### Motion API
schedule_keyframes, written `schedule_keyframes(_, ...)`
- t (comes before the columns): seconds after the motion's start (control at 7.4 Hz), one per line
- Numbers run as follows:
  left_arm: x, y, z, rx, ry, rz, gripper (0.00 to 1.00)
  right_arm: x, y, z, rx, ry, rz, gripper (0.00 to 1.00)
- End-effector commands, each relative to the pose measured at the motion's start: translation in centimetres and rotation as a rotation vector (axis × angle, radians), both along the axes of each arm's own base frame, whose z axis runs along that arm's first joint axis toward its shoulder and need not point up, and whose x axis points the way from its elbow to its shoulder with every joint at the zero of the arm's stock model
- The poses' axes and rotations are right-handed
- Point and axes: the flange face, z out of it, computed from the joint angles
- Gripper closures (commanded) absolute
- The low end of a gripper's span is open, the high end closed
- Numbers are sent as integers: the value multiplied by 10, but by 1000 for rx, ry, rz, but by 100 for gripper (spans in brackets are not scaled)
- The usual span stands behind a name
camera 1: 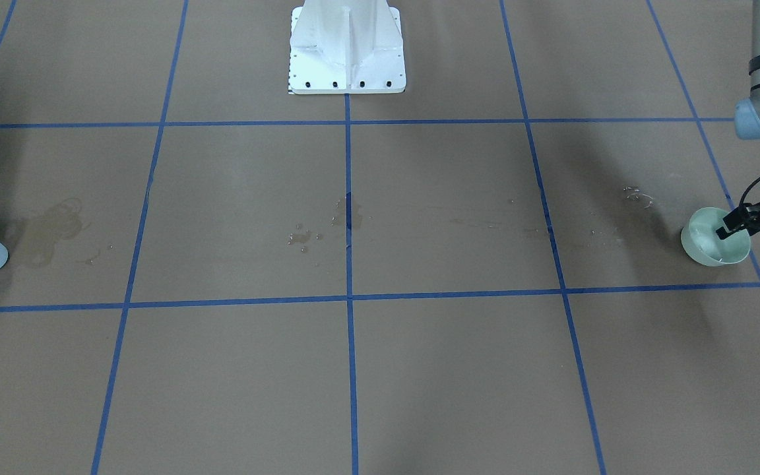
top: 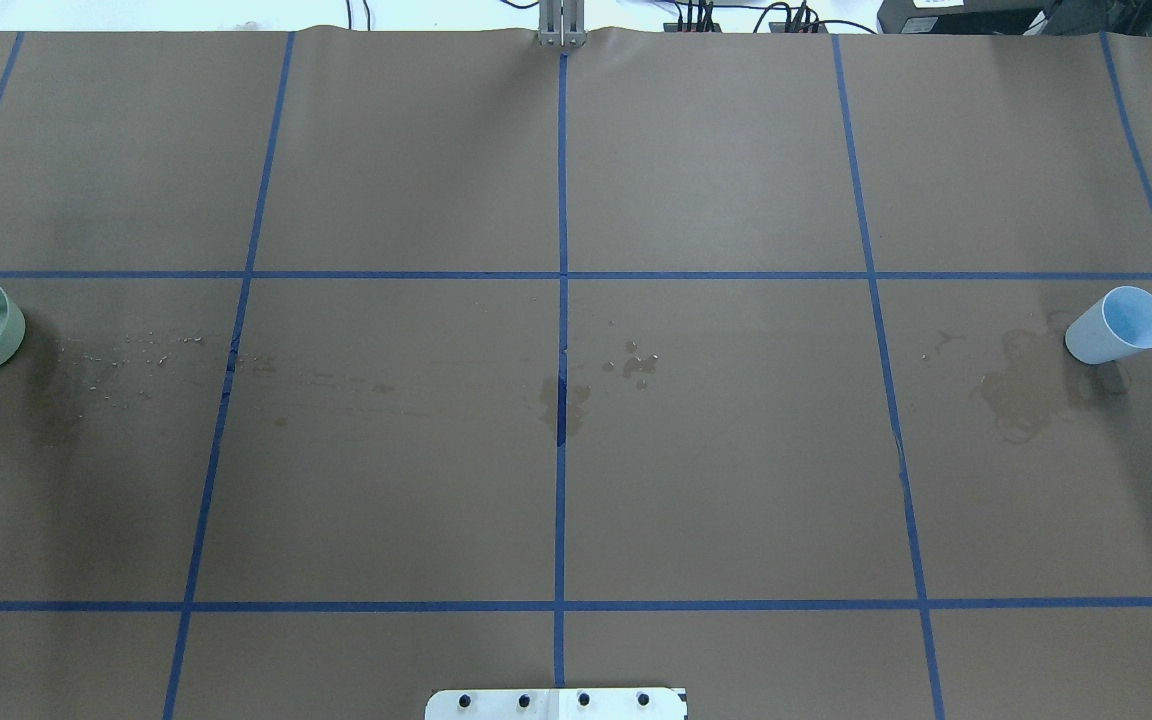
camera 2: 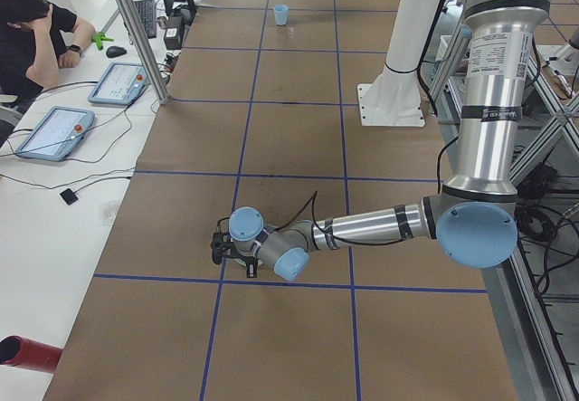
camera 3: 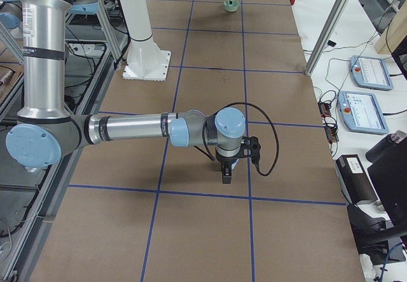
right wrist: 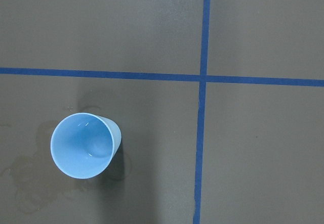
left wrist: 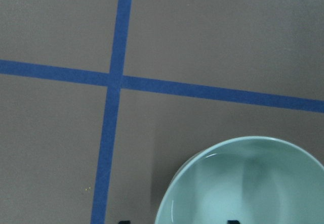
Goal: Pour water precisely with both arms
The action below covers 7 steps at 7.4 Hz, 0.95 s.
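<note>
No legible text or numbers.

Brown bench [top: 716, 160] marked off with blue tape [top: 562, 180]. Holds a green cup [camera 1: 716, 249] right under the left claw [camera 1: 731, 227], a blue cup [top: 1116, 325] far across from it, water [top: 636, 362] drops and damp stains [top: 1021, 395] between, plus a white pedestal base [camera 1: 347, 66].

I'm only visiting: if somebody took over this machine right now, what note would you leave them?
Left gripper: open, astride the wall of the green cup, at the robot's far left.
Right gripper: hovers by the blue cup, far right; open.
Done: nothing lifted; wet patches on the table.
Left: grip both cups, pour; water level in either unclear.
</note>
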Motion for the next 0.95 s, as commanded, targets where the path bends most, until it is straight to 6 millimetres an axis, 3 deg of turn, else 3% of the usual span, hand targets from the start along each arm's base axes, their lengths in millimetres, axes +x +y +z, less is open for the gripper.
schedule_keyframes(0.0,2,0,-2,-19,14,9,100,0,-1,-1,4,1,-1,0)
schedule_keyframes(0.14,0,3,-17,-41,121,51,100,0,-2,-5,14,1,-2,0)
schedule_keyframes(0.27,-32,-2,-31,-43,190,17,100,0,-2,-7,17,0,-2,0)
schedule_keyframes(0.41,-40,-8,-53,-58,220,13,100,0,-4,-9,22,0,-2,0)
schedule_keyframes(0.54,-36,-28,-107,-82,220,9,100,0,-4,-10,23,-1,-2,0)
schedule_keyframes(0.81,-26,-66,-241,-169,187,-47,100,0,-3,-20,42,1,-1,0)
